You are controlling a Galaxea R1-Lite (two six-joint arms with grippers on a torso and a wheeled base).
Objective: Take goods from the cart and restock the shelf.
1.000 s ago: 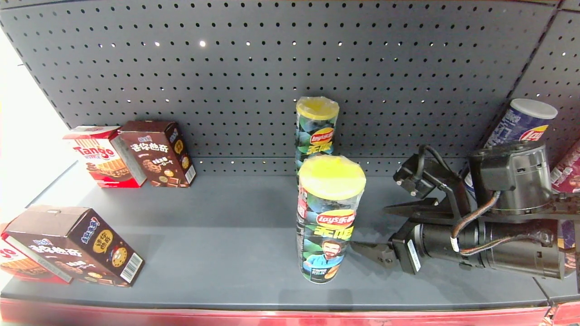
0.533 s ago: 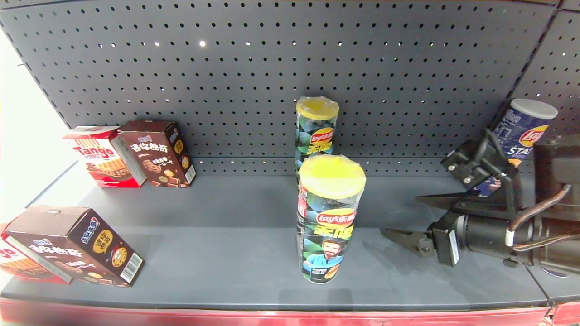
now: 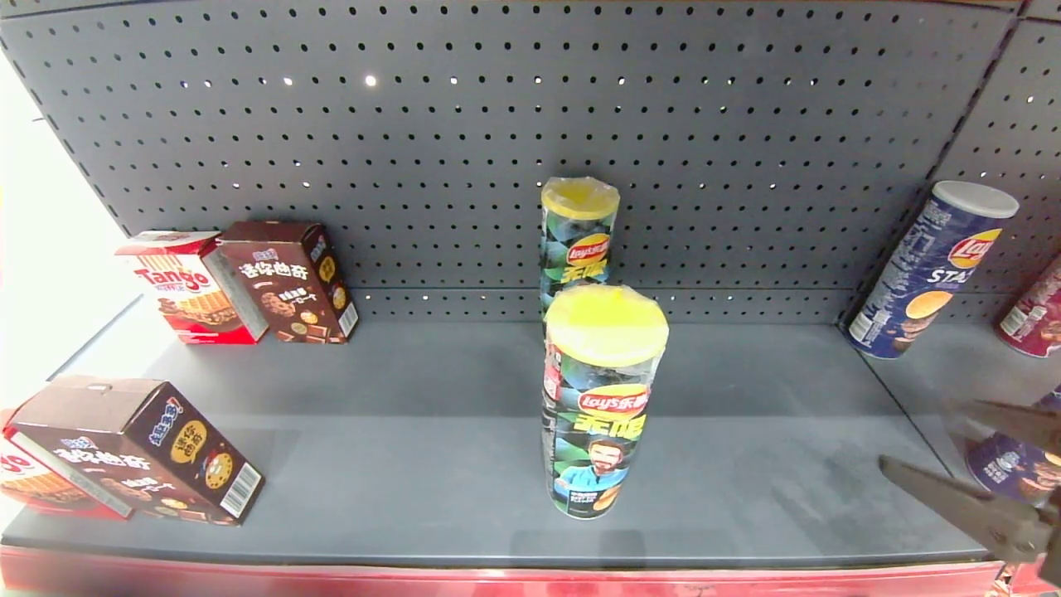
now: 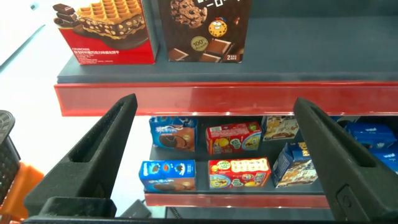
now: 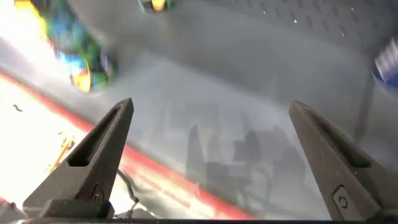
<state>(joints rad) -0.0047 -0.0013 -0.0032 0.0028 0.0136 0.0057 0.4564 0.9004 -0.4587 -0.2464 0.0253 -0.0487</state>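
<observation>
Front can (image 3: 605, 398) upright on shelf (image 3: 398, 448), centre of frame; rear can (image 3: 579, 232) just behind it, higher in frame. Right gripper (image 3: 986, 460) in lower right corner, jaws wide, empty, well apart from both cans. Left gripper (image 4: 216, 104) jaws wide, empty, facing red shelf edge. Judged: can light, stiff tube, glossy wrap likely slippery, thin wall may dent, tall so tips easily. Take hold mid-body, across diameter, moderate squeeze

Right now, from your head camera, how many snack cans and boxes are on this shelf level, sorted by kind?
Yellow-lidded cans: 2
Other cans: 3 (blue, maroon, purple; the last two partly seen)
Brown boxes: 2
Red boxes: 2 (one cut off at the edge)
Total: 9
</observation>
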